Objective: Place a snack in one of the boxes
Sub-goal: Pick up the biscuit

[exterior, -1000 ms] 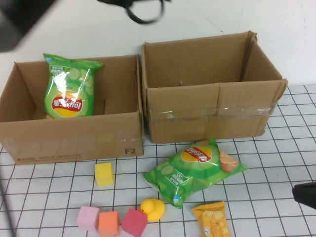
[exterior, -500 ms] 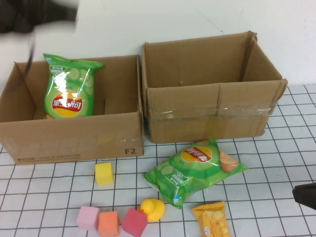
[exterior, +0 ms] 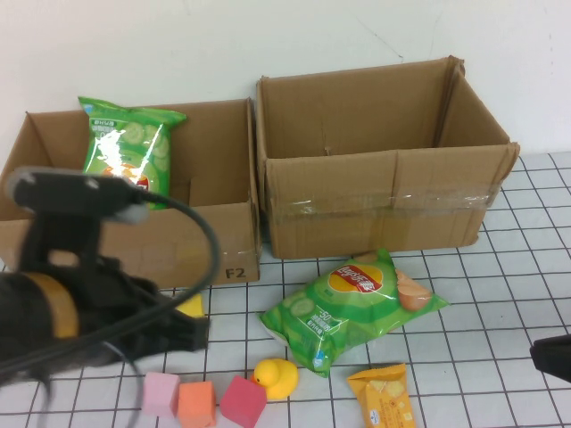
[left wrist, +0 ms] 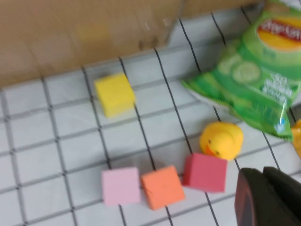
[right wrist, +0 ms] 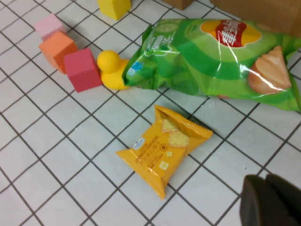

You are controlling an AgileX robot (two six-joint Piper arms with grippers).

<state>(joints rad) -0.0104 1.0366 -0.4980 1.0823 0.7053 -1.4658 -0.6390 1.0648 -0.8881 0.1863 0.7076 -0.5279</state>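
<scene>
left gripper (left wrist: 265, 197) pressed together above the toy blocks (left wrist: 160, 183), cut off at the frame edge. right gripper (right wrist: 270, 202) pinched closed, half out of view near the orange snack packet (right wrist: 162, 148). green chip bag (exterior: 357, 303) flat before the right box (exterior: 379, 201); another bag (exterior: 125, 147) in the left box (exterior: 214, 241), partly hidden by the left arm (exterior: 80, 303).

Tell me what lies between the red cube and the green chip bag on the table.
The yellow rubber duck lies between the red cube and the green chip bag, seemingly touching only the cube; the right wrist view shows it best.

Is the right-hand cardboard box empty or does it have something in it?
Empty as far as visible: the right box shows only bare cardboard walls inside; its floor is hidden.
</scene>
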